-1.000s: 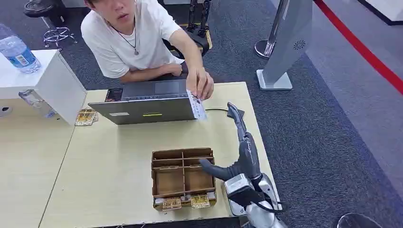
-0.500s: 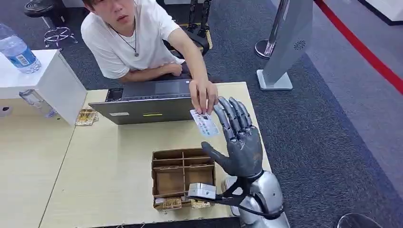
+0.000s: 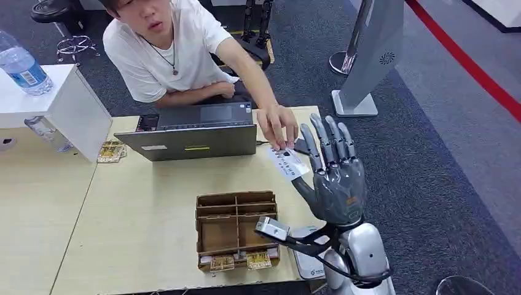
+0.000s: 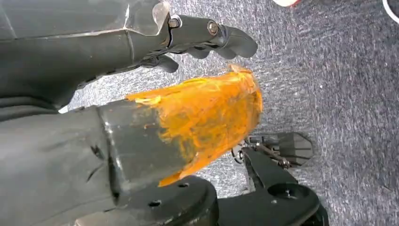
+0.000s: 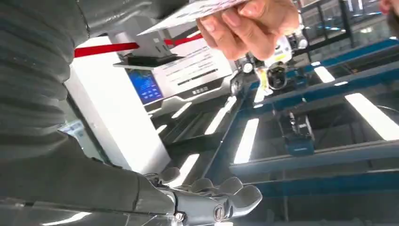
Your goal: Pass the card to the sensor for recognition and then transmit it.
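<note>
Reaching right hand spread, empty | card part-hidden by person's fingers; left hand unclear

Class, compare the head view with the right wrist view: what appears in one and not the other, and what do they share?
Head view alone: the laptop, the divided cardboard box and the wooden table under them. Right wrist view alone: long ceiling lights and a white stand with a blue screen. Both share the person's hand holding the card beside the robot's raised, spread right hand.
</note>
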Tool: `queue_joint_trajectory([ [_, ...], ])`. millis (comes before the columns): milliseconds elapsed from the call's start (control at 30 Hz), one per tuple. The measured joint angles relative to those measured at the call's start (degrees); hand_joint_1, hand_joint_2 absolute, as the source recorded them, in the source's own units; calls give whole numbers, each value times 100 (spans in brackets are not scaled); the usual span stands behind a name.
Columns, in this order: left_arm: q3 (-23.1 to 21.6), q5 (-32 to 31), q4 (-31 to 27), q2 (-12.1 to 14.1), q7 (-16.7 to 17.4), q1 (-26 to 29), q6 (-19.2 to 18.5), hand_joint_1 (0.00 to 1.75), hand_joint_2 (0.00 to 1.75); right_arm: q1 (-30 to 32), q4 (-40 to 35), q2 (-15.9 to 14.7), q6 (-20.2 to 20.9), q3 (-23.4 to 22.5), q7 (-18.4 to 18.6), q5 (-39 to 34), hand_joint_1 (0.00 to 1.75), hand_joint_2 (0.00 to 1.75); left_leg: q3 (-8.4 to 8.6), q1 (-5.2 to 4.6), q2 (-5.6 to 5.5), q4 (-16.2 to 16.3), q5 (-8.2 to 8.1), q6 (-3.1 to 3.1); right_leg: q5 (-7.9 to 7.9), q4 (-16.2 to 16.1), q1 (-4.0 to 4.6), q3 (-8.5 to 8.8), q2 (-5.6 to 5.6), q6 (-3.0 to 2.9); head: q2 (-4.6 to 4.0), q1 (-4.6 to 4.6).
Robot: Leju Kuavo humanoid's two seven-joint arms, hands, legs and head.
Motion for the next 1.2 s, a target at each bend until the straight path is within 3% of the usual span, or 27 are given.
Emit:
queue_joint_trajectory([
  [33,0,-2,0,-4,11,0,0,0,0,-1,0,0,0,15,86,31,0,175,0,0,0,0,0,0,0,0,0,0,0,0,0,0],
  [67,0,-4,0,-9,13,0,-4,0,0,-4,0,-2,0,31,127,37,84,175,0,0,0,0,0,0,0,1,0,0,0,0,0,0],
  [100,0,-7,0,-15,13,0,-9,0,0,-6,-2,-4,0,46,186,48,84,175,0,1,1,0,0,0,0,1,0,0,0,0,0,0],
  [133,0,-9,0,-20,13,0,-18,0,0,-12,-2,-13,0,74,261,70,175,175,0,0,1,0,0,0,0,1,0,0,0,0,0,2],
  [267,0,-26,0,-37,15,0,-50,0,0,-36,-2,-35,0,214,453,75,175,175,-1,0,1,0,0,0,0,1,0,-1,1,0,0,0],
  [733,0,-61,0,-52,22,0,-74,0,0,-70,13,-96,0,533,626,-177,175,175,-1,0,1,0,0,0,0,1,0,-2,1,0,0,-2],
  [933,0,-68,0,-55,22,0,-74,0,0,-54,13,-96,0,549,378,-393,175,175,-1,0,1,0,0,0,0,1,0,-2,1,0,0,0],
  [1200,70,-68,0,-72,22,0,-74,0,0,26,193,-55,0,389,-540,-1305,175,175,0,0,1,0,0,0,0,0,0,-2,1,0,0,0],
])
